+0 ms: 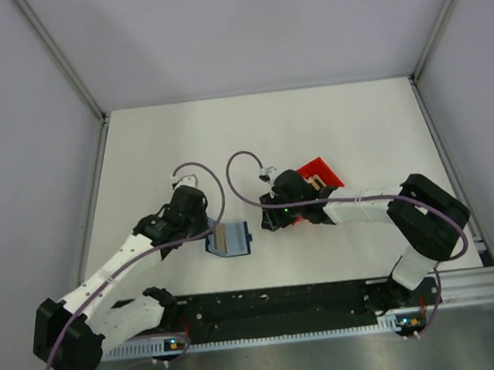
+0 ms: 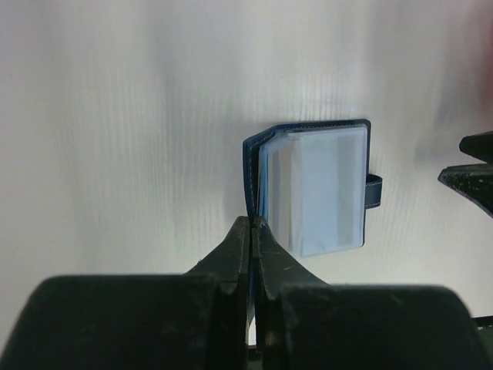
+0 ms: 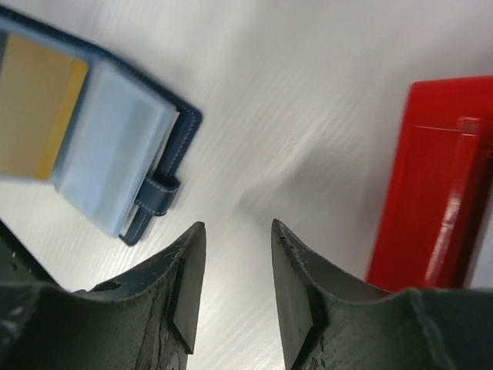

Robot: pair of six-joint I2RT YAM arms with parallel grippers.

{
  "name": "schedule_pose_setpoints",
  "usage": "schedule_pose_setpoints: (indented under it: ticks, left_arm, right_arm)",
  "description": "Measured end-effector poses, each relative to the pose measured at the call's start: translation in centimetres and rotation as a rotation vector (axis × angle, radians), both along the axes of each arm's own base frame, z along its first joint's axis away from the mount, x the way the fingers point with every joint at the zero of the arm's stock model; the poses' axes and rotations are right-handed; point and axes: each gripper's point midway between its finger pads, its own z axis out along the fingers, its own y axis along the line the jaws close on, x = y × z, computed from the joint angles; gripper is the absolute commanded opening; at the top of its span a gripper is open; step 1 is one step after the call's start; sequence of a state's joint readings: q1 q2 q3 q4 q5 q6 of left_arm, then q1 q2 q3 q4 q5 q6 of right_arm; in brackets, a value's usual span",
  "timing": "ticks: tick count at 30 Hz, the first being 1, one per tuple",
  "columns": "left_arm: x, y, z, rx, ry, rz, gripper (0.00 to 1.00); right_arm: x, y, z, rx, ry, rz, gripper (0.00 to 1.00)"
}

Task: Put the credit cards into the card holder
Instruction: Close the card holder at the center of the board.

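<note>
**Partly done: one card in, more to go**

So far, the small dark navy-blue folding card holder (image 1: pixel 229 239) lies open on the table, just left of centre and near the arms' bases. One tan, flat, rectangular credit card (image 3: pixel 35 116) sits under a clear pocket in its left half. The left gripper (image 2: pixel 252 223) has its fingers pressed together on the edge of the holder's navy cover, pinning it open. The right gripper (image 3: pixel 237 231) hangs between the holder and the red plastic bin (image 3: pixel 435 193), with its fingers apart and nothing between them.

In the top view, tan and pale strips (image 1: pixel 315 180) show inside the bin. They are likely more cards, though too small to count. I judge the task as only begun — one card stowed, the rest to be fetched and slid in.

The surface is a white matt table (image 1: pixel 338 122), boxed in by pale grey walls and aluminium frame posts (image 1: pixel 57 55).
</note>
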State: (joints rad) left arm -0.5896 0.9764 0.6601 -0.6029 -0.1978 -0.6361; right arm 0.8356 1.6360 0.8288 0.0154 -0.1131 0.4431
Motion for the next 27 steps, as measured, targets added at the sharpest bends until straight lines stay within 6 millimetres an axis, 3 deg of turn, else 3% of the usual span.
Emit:
schedule_pose_setpoints:
  ticks: [6,9,17,27]
  left_arm:
    - [1.5,-1.7,0.9,0.069,0.052,-0.136,0.00]
    - [1.9,-3.0,1.0,0.062,0.085,-0.204,0.14]
    - [1.1,-5.3,-0.5,0.001,0.194,-0.297,0.24]
    - [0.2,-8.1,-0.6,-0.157,0.211,-0.361,0.24]
  right_arm:
    - [-1.2,1.3,1.0,0.072,-0.032,0.141,0.40]
    - [-1.4,1.8,1.2,0.096,-0.033,0.168,0.40]
    - [-1.9,2.8,1.4,0.156,-0.031,0.214,0.40]
    - [-4.0,2.4,-0.2,0.175,0.032,0.274,0.39]
